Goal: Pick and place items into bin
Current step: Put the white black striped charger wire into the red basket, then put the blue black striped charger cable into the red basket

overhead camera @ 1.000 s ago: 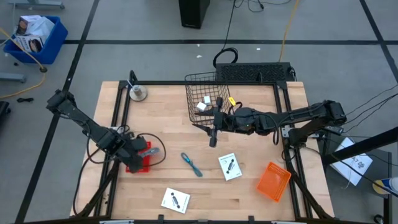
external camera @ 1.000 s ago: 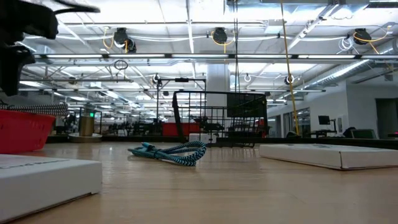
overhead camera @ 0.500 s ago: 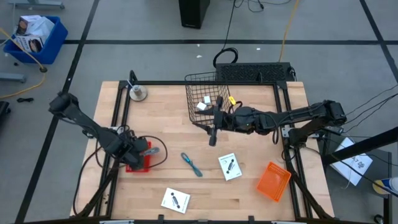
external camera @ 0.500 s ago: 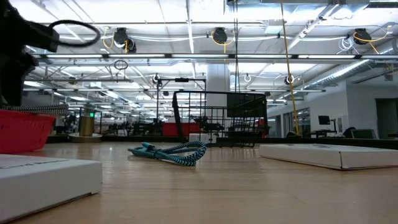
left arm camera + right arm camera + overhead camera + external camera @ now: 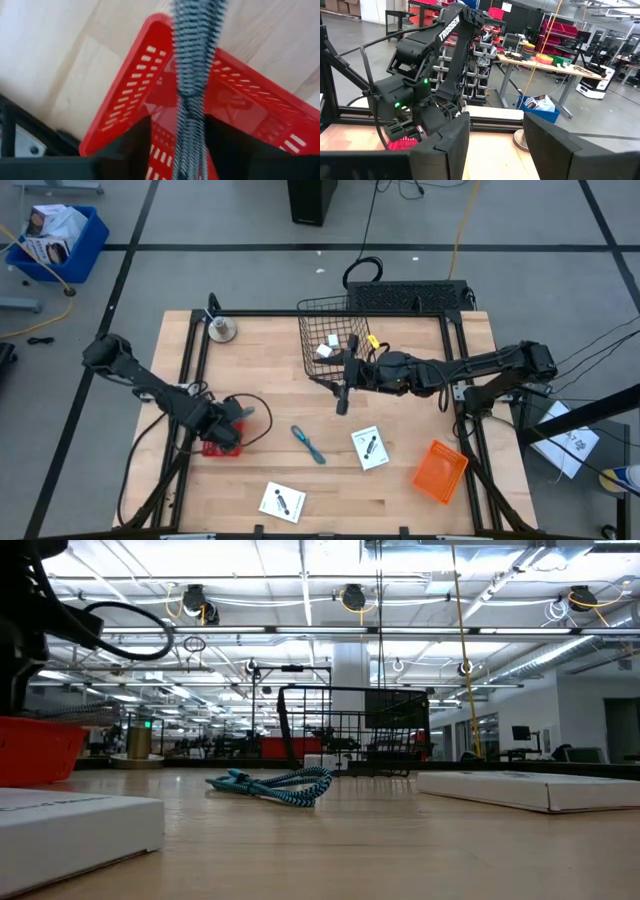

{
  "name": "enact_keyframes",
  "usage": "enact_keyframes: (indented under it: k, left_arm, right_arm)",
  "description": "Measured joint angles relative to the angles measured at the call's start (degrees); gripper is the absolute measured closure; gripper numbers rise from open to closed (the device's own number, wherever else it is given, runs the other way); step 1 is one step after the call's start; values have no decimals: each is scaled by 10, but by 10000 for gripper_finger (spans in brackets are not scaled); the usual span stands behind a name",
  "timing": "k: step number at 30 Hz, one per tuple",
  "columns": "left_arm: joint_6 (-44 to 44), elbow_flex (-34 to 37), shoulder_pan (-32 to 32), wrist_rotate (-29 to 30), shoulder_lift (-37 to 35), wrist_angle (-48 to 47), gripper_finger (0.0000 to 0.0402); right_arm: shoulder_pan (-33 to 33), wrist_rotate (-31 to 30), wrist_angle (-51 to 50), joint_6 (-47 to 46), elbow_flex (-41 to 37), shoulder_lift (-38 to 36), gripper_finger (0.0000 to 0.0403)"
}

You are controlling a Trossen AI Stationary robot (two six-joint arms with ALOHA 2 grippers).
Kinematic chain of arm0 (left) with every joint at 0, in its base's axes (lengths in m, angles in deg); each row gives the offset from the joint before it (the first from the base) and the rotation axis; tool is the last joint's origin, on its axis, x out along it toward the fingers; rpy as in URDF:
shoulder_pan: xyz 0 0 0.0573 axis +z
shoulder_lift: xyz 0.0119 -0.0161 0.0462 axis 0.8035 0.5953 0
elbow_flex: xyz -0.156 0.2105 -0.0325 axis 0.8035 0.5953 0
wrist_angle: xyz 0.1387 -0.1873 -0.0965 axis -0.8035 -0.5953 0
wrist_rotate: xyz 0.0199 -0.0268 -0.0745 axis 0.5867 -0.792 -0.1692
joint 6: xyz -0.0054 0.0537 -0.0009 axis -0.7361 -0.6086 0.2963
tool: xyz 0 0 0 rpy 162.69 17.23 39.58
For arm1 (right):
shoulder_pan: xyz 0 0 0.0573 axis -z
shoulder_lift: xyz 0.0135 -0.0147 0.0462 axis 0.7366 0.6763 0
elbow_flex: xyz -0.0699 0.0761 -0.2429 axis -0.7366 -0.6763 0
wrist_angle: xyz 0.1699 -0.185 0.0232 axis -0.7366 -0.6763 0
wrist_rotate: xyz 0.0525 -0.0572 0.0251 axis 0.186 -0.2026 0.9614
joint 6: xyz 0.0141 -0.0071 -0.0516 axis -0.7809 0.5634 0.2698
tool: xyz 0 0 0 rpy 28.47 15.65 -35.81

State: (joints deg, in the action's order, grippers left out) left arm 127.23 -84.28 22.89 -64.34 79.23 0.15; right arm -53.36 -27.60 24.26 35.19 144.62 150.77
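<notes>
A pale wooden bench [image 5: 400, 490] stands on grey floor. A black wire basket [image 5: 330, 340] sits at its far edge. By the left edge, the left gripper [image 5: 225, 430] pinches a black-and-white braided cable [image 5: 192, 65] over a red slotted plastic bin [image 5: 150, 80]. The right gripper [image 5: 343, 395] hovers mid-bench, fingers apart, empty. White cards [image 5: 370, 447] lie near the front edge.

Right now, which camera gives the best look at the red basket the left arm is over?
The left wrist view: the red basket fills it, slotted walls plain. The high view shows it small beneath the left gripper; the low view only an edge; the right wrist view a sliver behind the arm.
</notes>
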Motion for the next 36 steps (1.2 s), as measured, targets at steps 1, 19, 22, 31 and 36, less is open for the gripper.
enact_keyframes:
  k: [1, 19, 22, 31, 36]
  left_arm:
    - [13, 0, 4, -6, 0, -1, 248]
    - [124, 0, 27, -63, -1, 1, 306]
    - [116, 0, 27, -57, -1, 0, 290]
    - [75, -14, 27, -32, -14, -11, 280]
    - [-11, -63, 29, 62, -32, -2, 279]
  right_arm:
    - [0, 0, 1, 0, 0, 0, 226]
    - [3, 0, 1, 9, 0, 0, 223]
    - [3, 0, 1, 9, 0, 0, 223]
    - [3, 0, -4, -1, 0, 0, 224]
    - [3, 0, -4, -2, -9, 0, 224]
